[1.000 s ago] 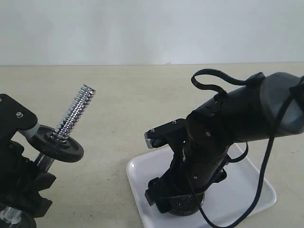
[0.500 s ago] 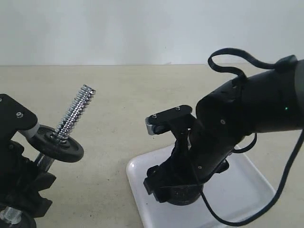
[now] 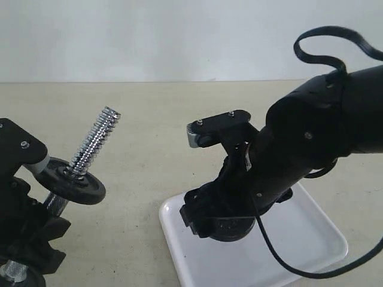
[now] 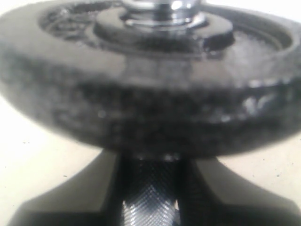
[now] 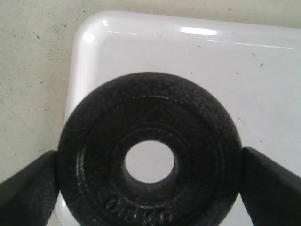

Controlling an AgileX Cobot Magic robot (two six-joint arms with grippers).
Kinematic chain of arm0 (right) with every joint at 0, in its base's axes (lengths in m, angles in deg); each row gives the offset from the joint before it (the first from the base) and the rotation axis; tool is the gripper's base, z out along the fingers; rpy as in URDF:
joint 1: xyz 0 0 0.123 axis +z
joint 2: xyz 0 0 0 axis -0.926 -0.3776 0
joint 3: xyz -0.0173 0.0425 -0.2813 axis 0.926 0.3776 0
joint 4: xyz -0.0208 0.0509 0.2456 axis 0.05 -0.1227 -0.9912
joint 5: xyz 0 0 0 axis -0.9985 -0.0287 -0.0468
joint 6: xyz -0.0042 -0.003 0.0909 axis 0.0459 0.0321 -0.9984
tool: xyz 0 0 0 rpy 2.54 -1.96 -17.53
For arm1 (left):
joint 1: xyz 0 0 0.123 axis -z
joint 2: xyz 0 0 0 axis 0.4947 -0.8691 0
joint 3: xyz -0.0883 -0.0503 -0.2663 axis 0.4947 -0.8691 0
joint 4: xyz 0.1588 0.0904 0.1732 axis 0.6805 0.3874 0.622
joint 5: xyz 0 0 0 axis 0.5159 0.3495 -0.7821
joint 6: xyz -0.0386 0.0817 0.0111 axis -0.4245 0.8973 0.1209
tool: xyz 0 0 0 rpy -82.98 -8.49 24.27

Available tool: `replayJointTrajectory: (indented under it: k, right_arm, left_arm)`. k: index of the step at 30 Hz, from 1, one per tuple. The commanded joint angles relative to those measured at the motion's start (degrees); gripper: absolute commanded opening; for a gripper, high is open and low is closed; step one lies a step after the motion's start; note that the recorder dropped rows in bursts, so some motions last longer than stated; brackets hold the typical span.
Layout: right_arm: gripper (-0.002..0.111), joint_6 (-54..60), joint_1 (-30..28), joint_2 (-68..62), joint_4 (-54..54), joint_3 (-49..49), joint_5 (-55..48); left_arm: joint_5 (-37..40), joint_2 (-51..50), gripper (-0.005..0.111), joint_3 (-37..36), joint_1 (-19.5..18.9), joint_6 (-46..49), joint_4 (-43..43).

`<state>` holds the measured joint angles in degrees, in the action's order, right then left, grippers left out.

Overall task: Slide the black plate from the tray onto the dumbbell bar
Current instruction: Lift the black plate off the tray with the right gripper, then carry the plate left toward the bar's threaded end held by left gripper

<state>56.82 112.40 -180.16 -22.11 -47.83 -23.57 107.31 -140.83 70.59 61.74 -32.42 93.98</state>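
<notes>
Now the black plate [image 5: 149, 106] is seen held flat over the tray [image 5: 263, 80], close to one rounded corner, with white tray showing through its centre hole; it is raised well clear of the tray. It is clamped at the rim by the right pincer [image 5: 148, 160], with the dark fingers [image 5: 28, 188] pressed one to each side of the disc, so the jaws are spread wide yet clenched on the plate. In the exterior view the right arm [image 3: 311, 143] is seen bent down over the tray's left part, a black cable [image 3: 335, 36] looped above it. Well apart, over on the left, the dumbbell bar [image 3: 96, 139] is held tilted, its threaded chrome end pointed up and to the right. A second black disc [image 3: 76, 182] is seated on that bar, below the bare thread. Under that disc the knurled shaft is gripped by the left pincer [image 4: 150, 207], clenched on the bar. All of it is set on a pale beige bench [image 3: 161, 113], with a plain light wall [image 3: 179, 36] behind.
</notes>
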Motion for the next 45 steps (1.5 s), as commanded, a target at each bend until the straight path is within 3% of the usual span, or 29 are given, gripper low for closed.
replayJointTrajectory:
  k: [1,27,45]
  right_arm:
    - [0.0,-0.6,0.0,3.9,0.8,-0.2,1.1]
    - [0.0,-2.3,0.0,21.2,0.1,-0.2,0.5]
    - [0.0,3.8,0.0,21.2,-11.7,-0.2,1.1]
  left_arm:
    - [-14.5,1.5,0.004,2.3,0.5,1.1,0.3]
    - [-14.4,1.5,0.004,2.3,0.5,16.9,0.3]
    - [-14.6,1.2,0.004,2.3,0.5,26.6,0.3]
